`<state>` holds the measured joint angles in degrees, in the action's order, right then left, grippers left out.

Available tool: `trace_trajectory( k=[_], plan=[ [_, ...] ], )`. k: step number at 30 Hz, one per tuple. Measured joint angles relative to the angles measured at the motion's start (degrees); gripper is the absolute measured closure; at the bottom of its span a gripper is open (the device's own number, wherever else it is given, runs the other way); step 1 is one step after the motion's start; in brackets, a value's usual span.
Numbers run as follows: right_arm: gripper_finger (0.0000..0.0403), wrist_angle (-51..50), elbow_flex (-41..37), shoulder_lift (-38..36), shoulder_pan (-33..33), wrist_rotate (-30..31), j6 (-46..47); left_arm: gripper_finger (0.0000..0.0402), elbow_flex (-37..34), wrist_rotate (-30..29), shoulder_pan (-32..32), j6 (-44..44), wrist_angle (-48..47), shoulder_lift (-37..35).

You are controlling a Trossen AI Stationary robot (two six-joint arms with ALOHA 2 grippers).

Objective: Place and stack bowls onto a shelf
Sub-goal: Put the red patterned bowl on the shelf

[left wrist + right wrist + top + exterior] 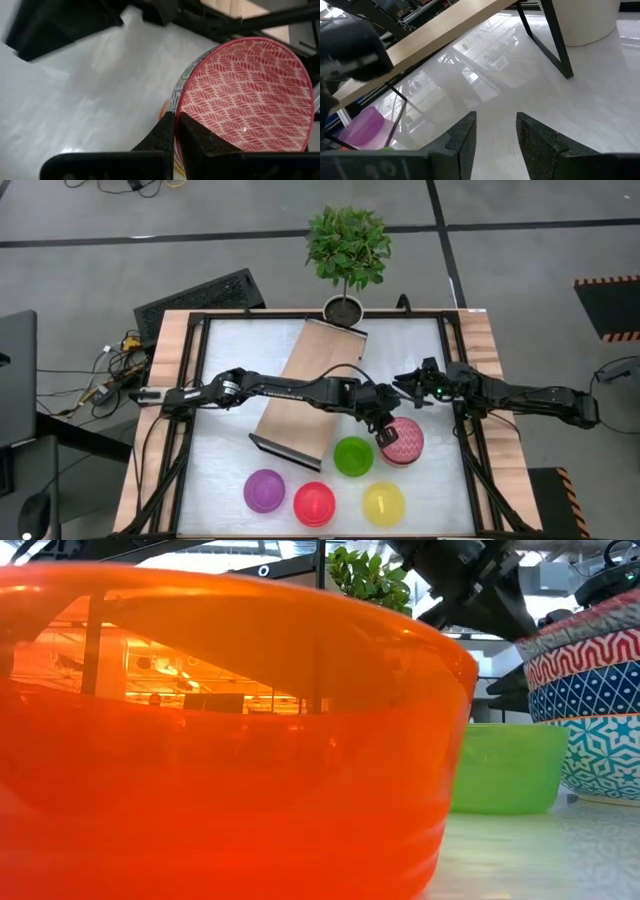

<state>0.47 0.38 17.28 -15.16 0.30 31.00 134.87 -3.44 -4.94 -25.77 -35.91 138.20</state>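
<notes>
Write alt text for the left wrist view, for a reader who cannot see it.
The left gripper has its two dark fingers shut on the rim of a red-and-white patterned bowl, which sits on top of other patterned bowls. Around it lies the white tabletop, with dark frame parts along the far edge.

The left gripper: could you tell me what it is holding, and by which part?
The left gripper is shut on the rim of the red-white patterned bowl.

Grey floor (90, 260) crossed by dark lines, potted plant (348, 248) at the white tabletop's (230, 460) far edge, loose cables (110, 365), striped hazard tape (605, 280)
</notes>
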Motion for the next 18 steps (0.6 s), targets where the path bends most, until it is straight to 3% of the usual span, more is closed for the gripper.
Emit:
trace_trajectory(
  k=[18],
  plan=[
    [0.0239, 0.0, 0.0, 0.0, 0.0, 0.0, 0.0, 0.0401, 0.1, 1.9, 0.7, -0.4, -2.2, -2.3]
  ],
)
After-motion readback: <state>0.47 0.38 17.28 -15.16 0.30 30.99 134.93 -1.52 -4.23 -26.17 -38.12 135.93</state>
